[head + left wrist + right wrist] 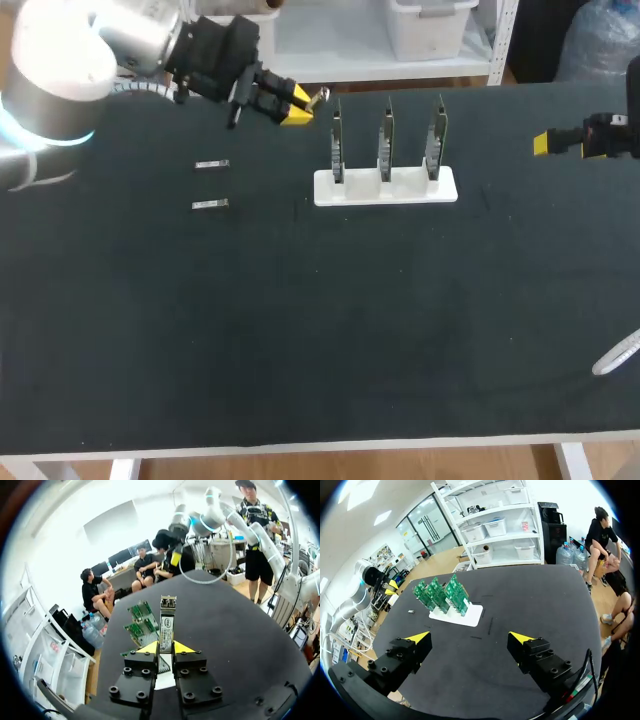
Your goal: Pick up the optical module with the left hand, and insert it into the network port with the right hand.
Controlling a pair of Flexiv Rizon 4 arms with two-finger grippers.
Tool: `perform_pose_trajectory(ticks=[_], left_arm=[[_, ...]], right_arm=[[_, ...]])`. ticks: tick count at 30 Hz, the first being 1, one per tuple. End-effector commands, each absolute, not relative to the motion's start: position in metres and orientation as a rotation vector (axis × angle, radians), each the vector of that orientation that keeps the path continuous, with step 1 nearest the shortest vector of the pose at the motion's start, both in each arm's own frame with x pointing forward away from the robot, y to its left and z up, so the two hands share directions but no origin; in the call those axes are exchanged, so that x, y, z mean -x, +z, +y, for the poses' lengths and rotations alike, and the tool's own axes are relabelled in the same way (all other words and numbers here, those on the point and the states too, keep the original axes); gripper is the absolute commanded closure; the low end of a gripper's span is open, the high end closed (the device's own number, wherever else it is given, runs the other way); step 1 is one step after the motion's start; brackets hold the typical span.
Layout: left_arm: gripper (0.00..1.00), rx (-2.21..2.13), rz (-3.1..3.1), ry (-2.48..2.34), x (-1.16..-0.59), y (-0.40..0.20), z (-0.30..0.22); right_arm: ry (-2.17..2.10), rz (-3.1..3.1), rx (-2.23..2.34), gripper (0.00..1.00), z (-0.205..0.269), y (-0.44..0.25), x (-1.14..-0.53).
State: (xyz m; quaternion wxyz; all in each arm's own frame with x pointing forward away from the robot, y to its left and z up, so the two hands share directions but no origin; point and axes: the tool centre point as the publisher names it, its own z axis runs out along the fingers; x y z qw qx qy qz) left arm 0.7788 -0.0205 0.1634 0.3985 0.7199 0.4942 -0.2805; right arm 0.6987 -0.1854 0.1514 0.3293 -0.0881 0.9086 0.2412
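Observation:
My left gripper (297,106) hangs above the table's far left part, shut on a slim silver optical module (319,96) that sticks out past its yellow tips toward the boards. In the left wrist view the module (166,624) stands upright between the fingers of the left gripper (165,648). Three green circuit boards (386,145) stand upright in a white holder (386,188); their ports cannot be made out. At the table's right edge my right gripper (556,143) is wide open and holds nothing. In its own view the right gripper (470,639) faces the boards (441,594) from a distance.
Two more silver modules (211,165) (210,205) lie on the black table left of the holder. A white cable-like object (615,355) lies at the right front edge. The holder (465,616) has open mat on all sides.

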Motion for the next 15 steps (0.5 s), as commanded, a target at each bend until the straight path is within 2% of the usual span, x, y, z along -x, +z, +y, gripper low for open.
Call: perform_pose_trajectory(ticks=[1,15], left_arm=[[1.00,-1.752,1.188,-0.754,-0.774,0.158,-0.017],[1.00,-1.742,1.136,-0.783,-0.772,0.162,-0.039]], right_arm=[[0.630,2.377,0.230,0.00,-0.185,0.151,-0.699],[0.630,2.377,0.230,0.00,-0.185,0.151,-0.699]])
